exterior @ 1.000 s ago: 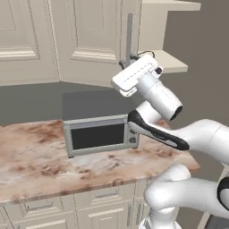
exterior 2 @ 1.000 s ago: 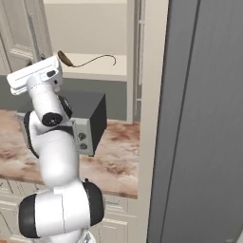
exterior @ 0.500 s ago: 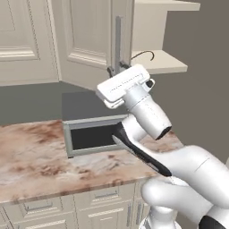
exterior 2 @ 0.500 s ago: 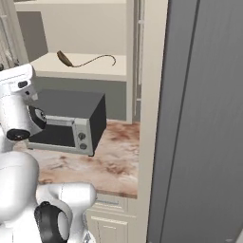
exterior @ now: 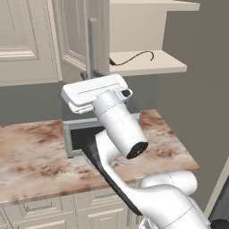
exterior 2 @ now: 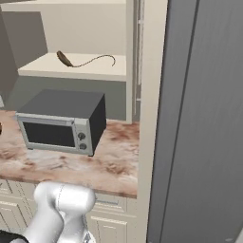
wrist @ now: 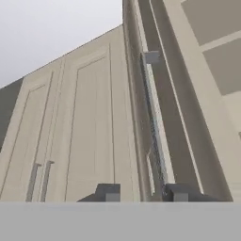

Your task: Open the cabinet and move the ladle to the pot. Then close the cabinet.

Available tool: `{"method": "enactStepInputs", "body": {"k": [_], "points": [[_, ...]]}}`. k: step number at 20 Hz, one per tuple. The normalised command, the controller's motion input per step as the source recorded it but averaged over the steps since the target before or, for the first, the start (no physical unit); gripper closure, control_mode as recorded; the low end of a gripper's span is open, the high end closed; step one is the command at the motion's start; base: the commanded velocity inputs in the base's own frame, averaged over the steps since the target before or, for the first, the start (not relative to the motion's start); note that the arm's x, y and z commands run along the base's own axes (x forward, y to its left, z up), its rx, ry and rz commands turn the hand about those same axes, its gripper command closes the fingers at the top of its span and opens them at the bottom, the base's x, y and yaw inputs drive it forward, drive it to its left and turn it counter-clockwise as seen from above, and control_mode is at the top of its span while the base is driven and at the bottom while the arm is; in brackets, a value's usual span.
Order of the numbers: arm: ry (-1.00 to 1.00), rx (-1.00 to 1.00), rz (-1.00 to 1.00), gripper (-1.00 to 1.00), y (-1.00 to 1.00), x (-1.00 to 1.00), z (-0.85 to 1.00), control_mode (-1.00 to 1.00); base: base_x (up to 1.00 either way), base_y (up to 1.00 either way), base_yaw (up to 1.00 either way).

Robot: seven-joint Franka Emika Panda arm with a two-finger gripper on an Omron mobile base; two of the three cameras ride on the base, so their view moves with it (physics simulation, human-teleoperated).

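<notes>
Claw (exterior: 91,75) of the white arm, two dark fingers, stands at the long vertical grey bar handle (exterior: 91,47) of the cream raised-panel wall cabinet (exterior: 74,36), low on the bar. In the hand view the claw (wrist: 142,193) has its fingertips apart, with the handle (wrist: 153,117) running down between them, closer to the one at 3 o'clock. We cannot tell whether the pads press the bar or merely flank it.

The cabinet door is swung out from the carcass and leaves the cream lower shelf (exterior 2: 76,71) exposed.

The long, slender brown ladle (exterior: 132,58) lies flat on that shelf. In the left base view we place it at about 2 o'clock from the claw, beyond the door's edge and well apart from it. Its long axis runs roughly from 9 to 3 o'clock, along the shelf front.

In the right base view the ladle (exterior 2: 85,60) shows a darker elongated bowl at its 9 o'clock end and a thin handle that curves up and hooks over at its 3 o'clock end. It sits above the grey microwave oven (exterior 2: 59,126) on the marbled counter.

We judge that the reach must pass the door's free edge, heading towards 2 o'clock.
</notes>
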Motion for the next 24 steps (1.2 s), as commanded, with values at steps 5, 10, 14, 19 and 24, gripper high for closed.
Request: {"method": "enactStepInputs", "body": {"k": [5, 10, 14, 19, 24], "points": [[0.20, 0.15, 0.00, 1.00, 1.00, -0.02, -0.30, -1.00, 0.00, 0.00, 0.00], [0.00, 0.04, 0.00, 1.00, 0.46, -0.40, 0.04, -1.00, 0.00, 0.00, 0.00], [0.03, 0.11, 0.00, 1.00, 0.00, -0.94, 0.60, -1.00, 0.00, 0.00, 0.00], [0.15, 0.07, -0.01, 1.00, -0.46, -0.73, 0.76, -1.00, 0.00, 0.00, 0.00], [0.28, 0.12, -0.01, 1.00, -0.95, 0.00, 0.11, -1.00, 0.00, 0.00, 0.00]]}}
